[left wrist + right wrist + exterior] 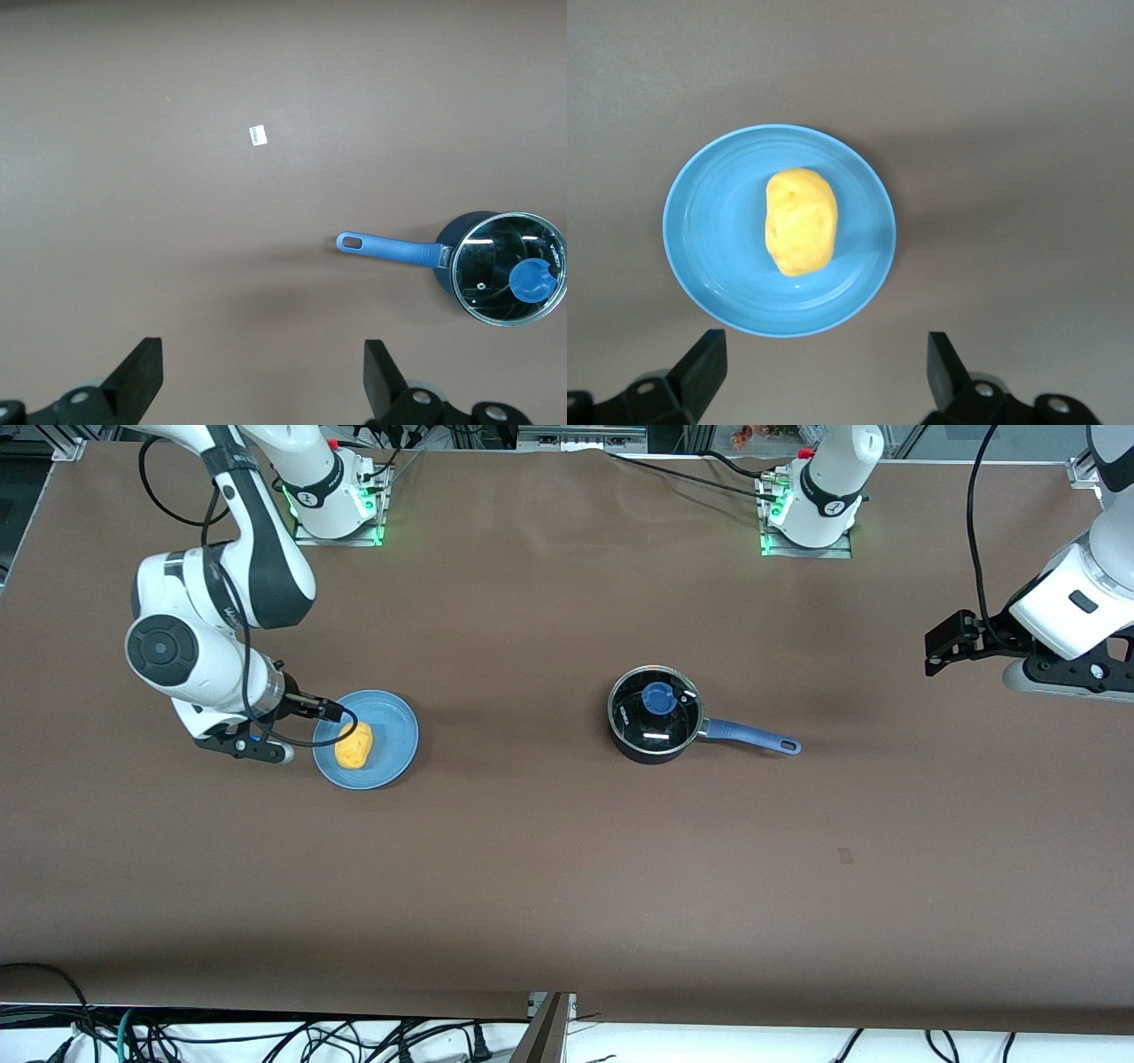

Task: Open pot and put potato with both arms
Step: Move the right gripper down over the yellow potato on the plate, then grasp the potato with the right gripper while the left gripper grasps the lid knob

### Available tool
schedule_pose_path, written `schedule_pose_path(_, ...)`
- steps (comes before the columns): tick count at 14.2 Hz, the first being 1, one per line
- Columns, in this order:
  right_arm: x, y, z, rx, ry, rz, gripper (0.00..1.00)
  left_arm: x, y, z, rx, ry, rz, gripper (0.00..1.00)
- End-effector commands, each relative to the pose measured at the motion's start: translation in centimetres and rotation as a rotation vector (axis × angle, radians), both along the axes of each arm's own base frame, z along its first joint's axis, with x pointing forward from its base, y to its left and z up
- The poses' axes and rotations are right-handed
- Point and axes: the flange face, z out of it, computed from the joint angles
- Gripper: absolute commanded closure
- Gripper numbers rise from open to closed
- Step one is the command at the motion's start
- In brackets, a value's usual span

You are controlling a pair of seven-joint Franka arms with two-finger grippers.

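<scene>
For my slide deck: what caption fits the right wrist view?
Open right tool above a yellow potato lying on a blue plate.

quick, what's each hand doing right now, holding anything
Left hand: open, holding nothing, over bare table toward the left arm's end.
Right hand: open, holding nothing, beside the plate.

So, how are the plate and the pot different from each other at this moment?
The plate is flat, light blue and uncovered, with the potato lying on it; the pot is deep and black, shut under a clear lid with a blue knob. The pot has a long blue handle; the plate has none. The plate lies toward the right arm's end, the pot near the middle. Both are round and rest on the table.
</scene>
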Motion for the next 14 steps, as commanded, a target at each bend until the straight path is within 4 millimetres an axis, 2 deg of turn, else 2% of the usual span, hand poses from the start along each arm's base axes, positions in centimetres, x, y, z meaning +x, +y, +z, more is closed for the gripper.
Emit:
schedule_pose_path(1,-0.5,1.5,0.1,0.005,-0.015,-0.029,0.0,0.3,-0.3,-0.5,-0.031,0.005,-0.013,0.0)
schedule_pose_path(2,-0.6,2.0,-0.2,0.002,-0.011,-0.026,0.0,1.1,-0.3,-2.4,-0.026,0.039,-0.013,0.0)
schedule_pose_path(5,-0.6,2.2,-0.5,0.001,-0.008,-0.026,0.0,2.0,-0.9,-5.0,-0.01,0.082,-0.023,0.0)
schedule_pose_path(6,-0.6,2.3,-0.6,0.002,-0.009,-0.024,0.0,2.8,-0.4,-7.1,-0.012,0.117,-0.015,0.0)
schedule_pose_path(7,-0.6,2.5,-0.8,0.001,-0.013,-0.027,0.0,3.7,-0.2,-10.6,-0.015,0.179,-0.009,0.0)
schedule_pose_path(8,-0.5,2.5,-1.1,-0.001,-0.012,-0.039,0.0,4.3,0.8,-12.9,-0.025,0.222,0.008,0.0)
schedule_pose_path(9,-0.4,2.5,-1.6,-0.001,-0.011,-0.039,0.0,4.3,0.9,-12.7,-0.03,0.221,0.01,0.0)
schedule_pose_path(10,-0.3,2.6,-1.8,0.0,-0.016,-0.04,0.0,4.1,0.0,-12.7,-0.043,0.227,0.005,0.0)
schedule_pose_path(12,0.2,2.5,-2.6,0.005,-0.031,-0.045,0.0,3.5,-3.2,-13.1,-0.149,0.276,0.05,0.0)
schedule_pose_path(14,0.8,2.4,-4.3,0.012,-0.053,-0.049,0.0,3.6,-6.0,-15.2,-0.251,0.342,0.163,0.0)
